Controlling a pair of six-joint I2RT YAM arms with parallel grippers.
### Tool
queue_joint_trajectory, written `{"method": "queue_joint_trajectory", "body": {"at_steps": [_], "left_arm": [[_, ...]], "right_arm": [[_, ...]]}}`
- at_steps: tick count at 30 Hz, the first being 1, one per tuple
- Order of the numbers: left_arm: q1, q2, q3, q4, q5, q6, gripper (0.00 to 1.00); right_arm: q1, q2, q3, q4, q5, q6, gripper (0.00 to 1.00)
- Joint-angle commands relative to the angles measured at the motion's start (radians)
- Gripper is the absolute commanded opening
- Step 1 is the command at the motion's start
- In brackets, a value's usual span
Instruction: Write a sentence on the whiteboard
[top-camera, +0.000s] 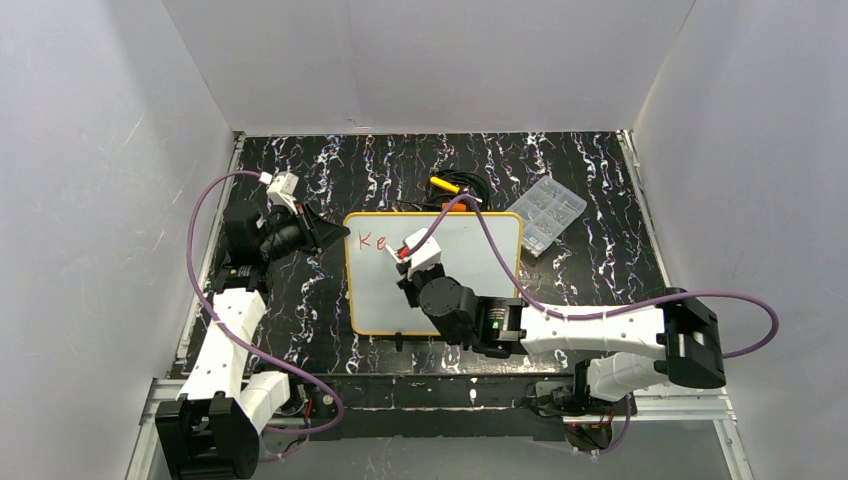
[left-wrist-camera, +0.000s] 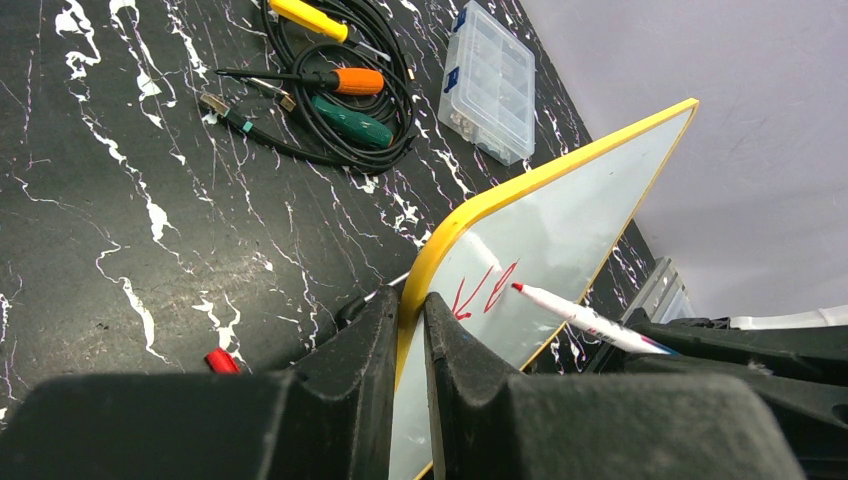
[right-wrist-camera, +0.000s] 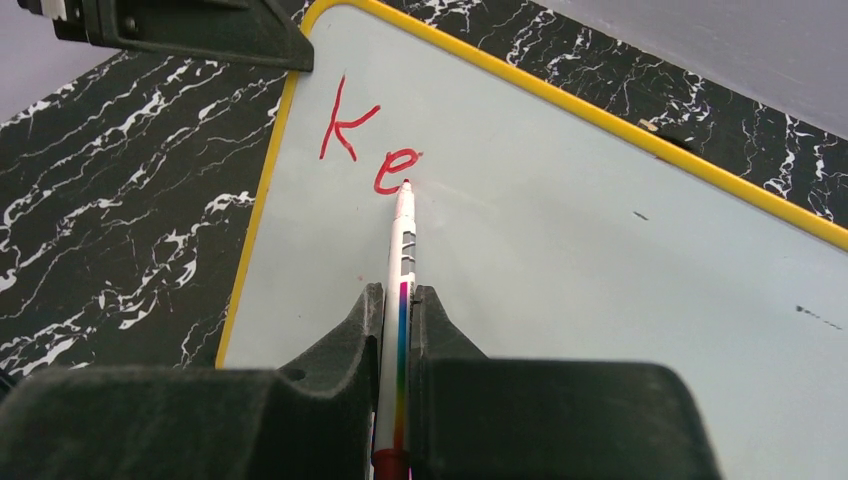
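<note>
Left end effector (left-wrist-camera: 412, 300) clenched on edge of glossy white yellow-rimmed whiteboard (right-wrist-camera: 600, 250). Right end effector (right-wrist-camera: 398, 300) grasped white rainbow-striped marker (right-wrist-camera: 404, 235), tip at red handwritten lettering (right-wrist-camera: 333, 118) "Ke" on whiteboard.

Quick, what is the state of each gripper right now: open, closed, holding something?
Left gripper: closed on the whiteboard edge.
Right gripper: closed on the marker, tip at the red lettering.
</note>
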Motion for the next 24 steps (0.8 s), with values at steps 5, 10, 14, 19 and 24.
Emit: {"method": "queue_joint_trajectory", "body": {"at_steps": [5, 10, 14, 19, 24], "left_arm": [[-0.012, -0.017, 0.009, 0.002, 0.046, -0.001, 0.0], [-0.012, -0.017, 0.009, 0.003, 0.048, -0.001, 0.0], [-0.012, -0.017, 0.01, 0.003, 0.048, -0.001, 0.0], [-0.013, -0.018, 0.009, 0.002, 0.048, -0.001, 0.0], [-0.014, -0.02, 0.009, 0.003, 0.048, -0.001, 0.0]], "right_arm": [[-0.001, -0.053, -0.018, 0.074, 0.044, -0.034, 0.01], [-0.002, -0.03, -0.007, 0.06, 0.057, -0.036, 0.01], [-0.001, -0.034, -0.009, 0.025, 0.064, -0.016, 0.01], [-0.002, -0.047, -0.018, -0.02, 0.079, 0.016, 0.01], [-0.002, -0.063, -0.024, -0.037, 0.112, 0.022, 0.01]]}}
